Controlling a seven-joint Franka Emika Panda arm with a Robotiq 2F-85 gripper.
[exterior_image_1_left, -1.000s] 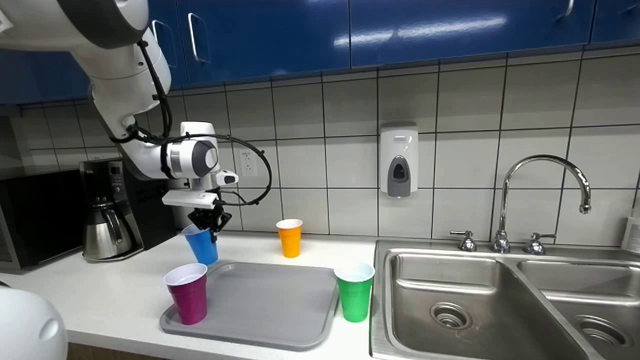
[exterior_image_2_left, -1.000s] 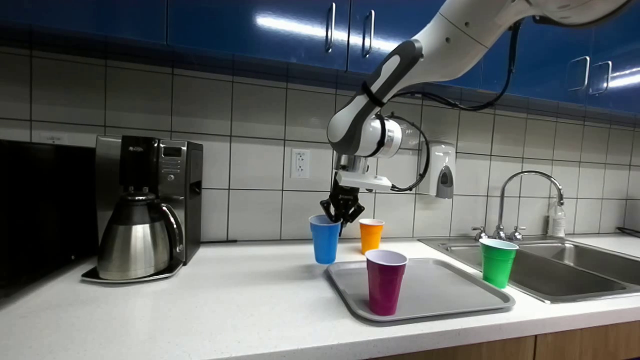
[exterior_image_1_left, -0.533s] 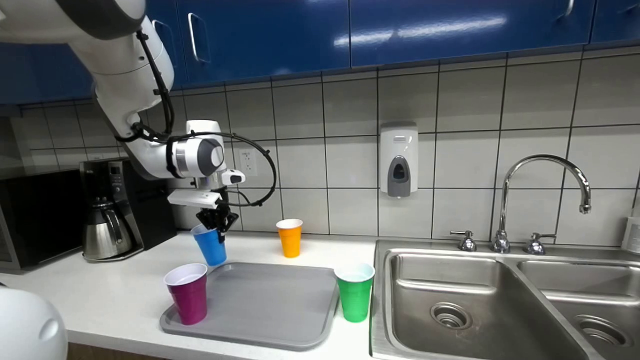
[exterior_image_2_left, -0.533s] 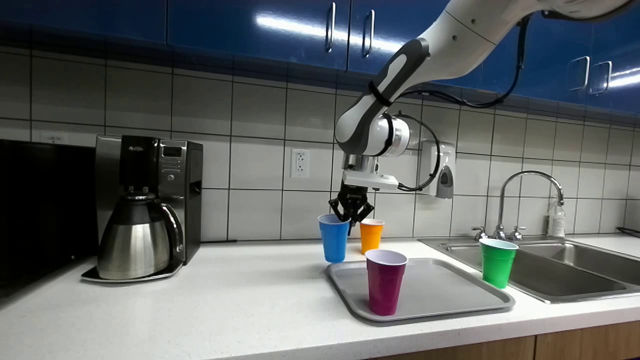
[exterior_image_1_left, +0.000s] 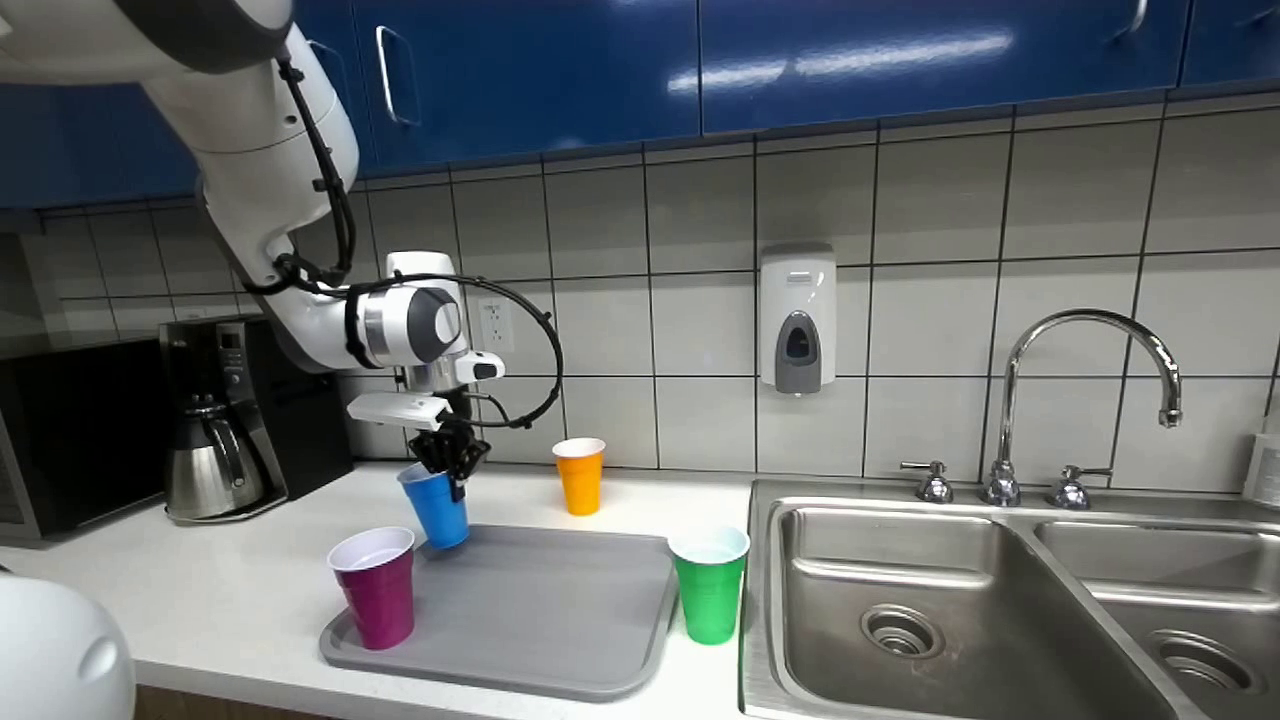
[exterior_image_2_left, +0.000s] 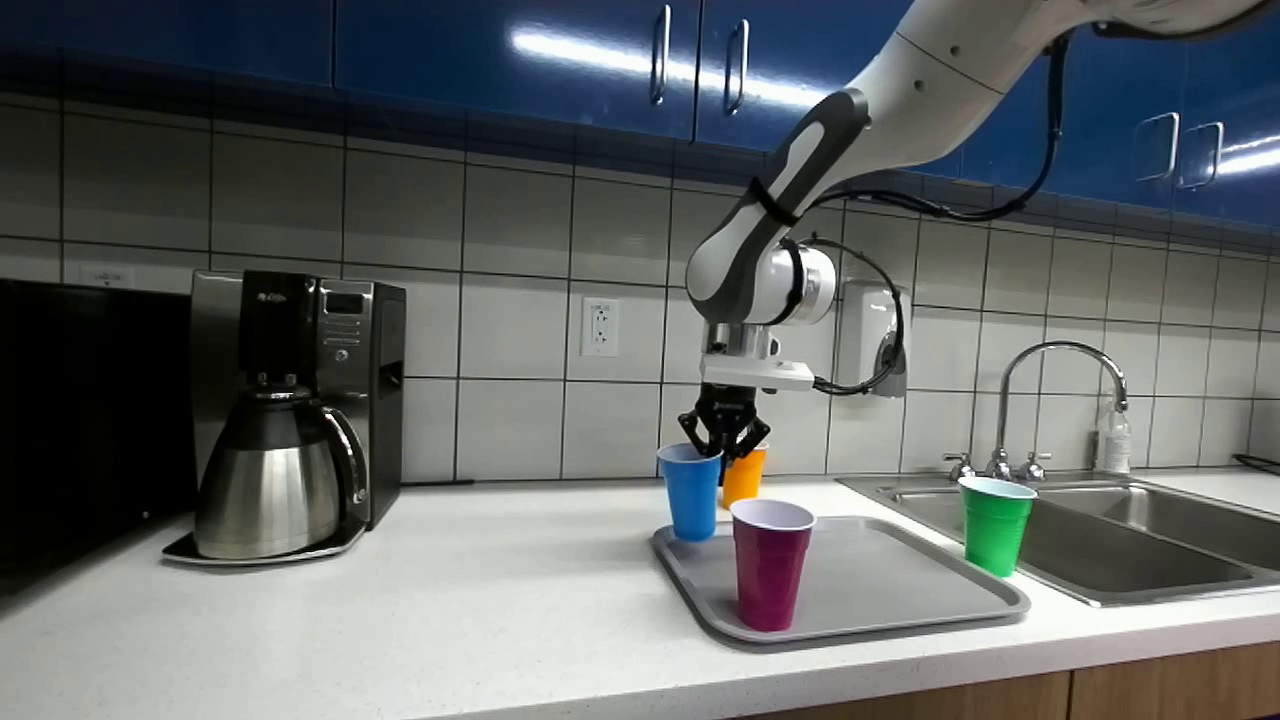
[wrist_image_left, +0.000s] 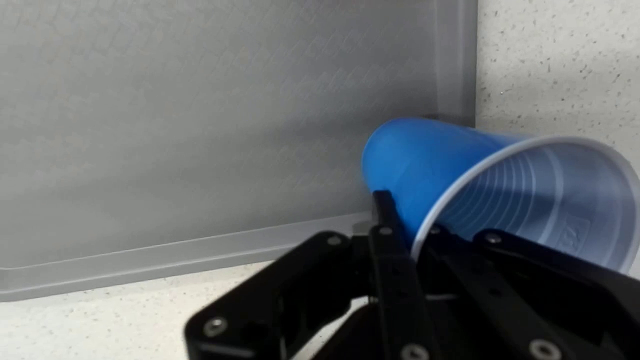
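Pinching the rim of a bright blue plastic cup (wrist_image_left: 415, 160) with a white interior, I hold it with my black two-finger gripper (wrist_image_left: 411, 227); my fingers (wrist_image_left: 392, 260) are brought almost together, one inside the mouth and one outside, with just the thin wall between them. The blue cup is roughly upright, mouth up, and its base is over a corner of a grey rectangular tray (exterior_image_1_left: 540, 600) with a raised rim; I cannot tell whether it touches the tray. On that tray, near another corner, stands a purple plastic cup (exterior_image_1_left: 377, 595) with a white interior. Behind the tray, near the pale tiled wall (exterior_image_1_left: 605, 330), an orange plastic cup (exterior_image_1_left: 580, 482) stands on the speckled white counter (exterior_image_2_left: 400, 620), and in an exterior view my gripper partly hides it. A green plastic cup (exterior_image_1_left: 710, 595) stands between the tray and a stainless-steel double sink (exterior_image_1_left: 762, 600) with a curved chrome faucet (exterior_image_1_left: 1090, 316). On the far side of the tray from the sink sits a black and silver coffee maker (exterior_image_2_left: 345, 350) with a steel carafe (exterior_image_2_left: 270, 500). A white and grey soap dispenser (exterior_image_1_left: 798, 300) is fixed to the wall, and glossy blue cabinets (exterior_image_1_left: 530, 80) hang above.
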